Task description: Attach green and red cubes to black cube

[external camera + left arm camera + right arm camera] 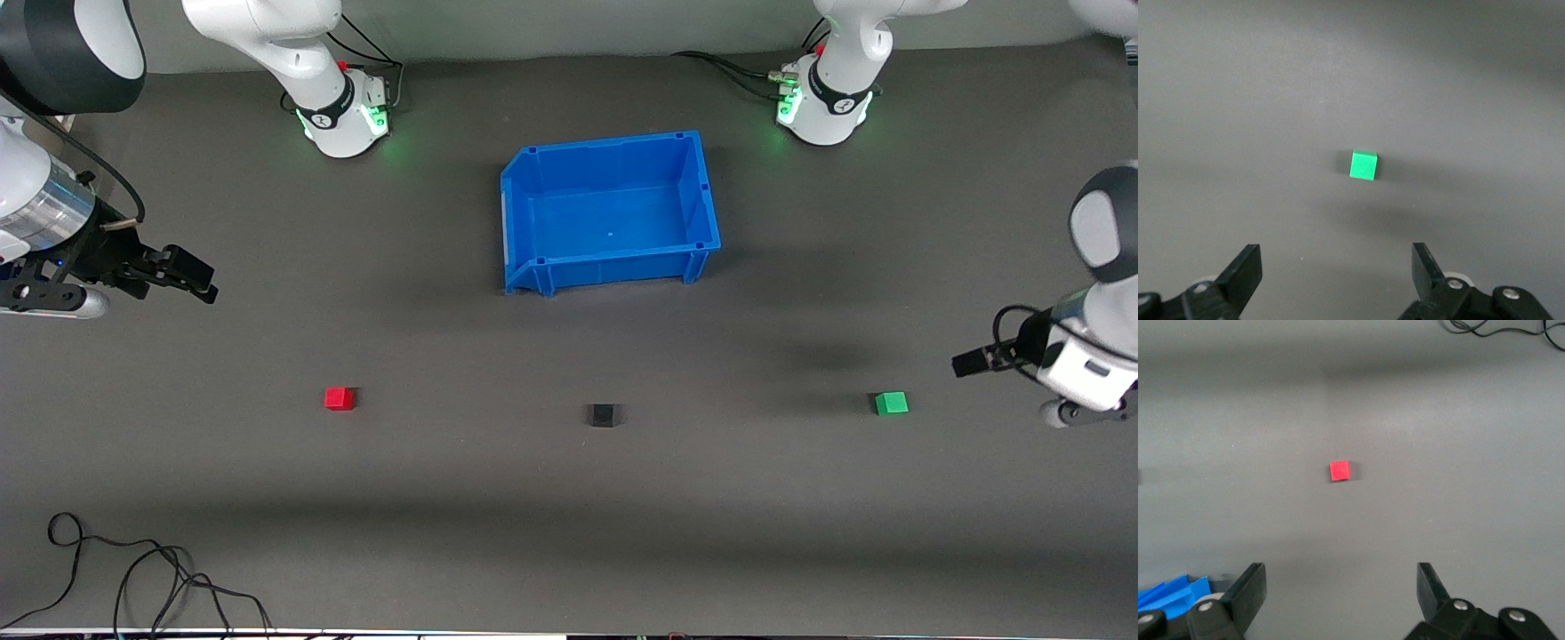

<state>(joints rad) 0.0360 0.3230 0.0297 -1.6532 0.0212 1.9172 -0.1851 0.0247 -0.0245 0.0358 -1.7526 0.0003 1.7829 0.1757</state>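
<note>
The black cube sits on the grey table, nearer the front camera than the blue bin. The red cube lies toward the right arm's end; it also shows in the right wrist view. The green cube lies toward the left arm's end; it also shows in the left wrist view. My right gripper is open and empty, up in the air at the right arm's end. My left gripper is open and empty, in the air beside the green cube.
An empty blue bin stands mid-table between the two arm bases. A loose black cable lies near the table's front edge at the right arm's end. A corner of the bin shows in the right wrist view.
</note>
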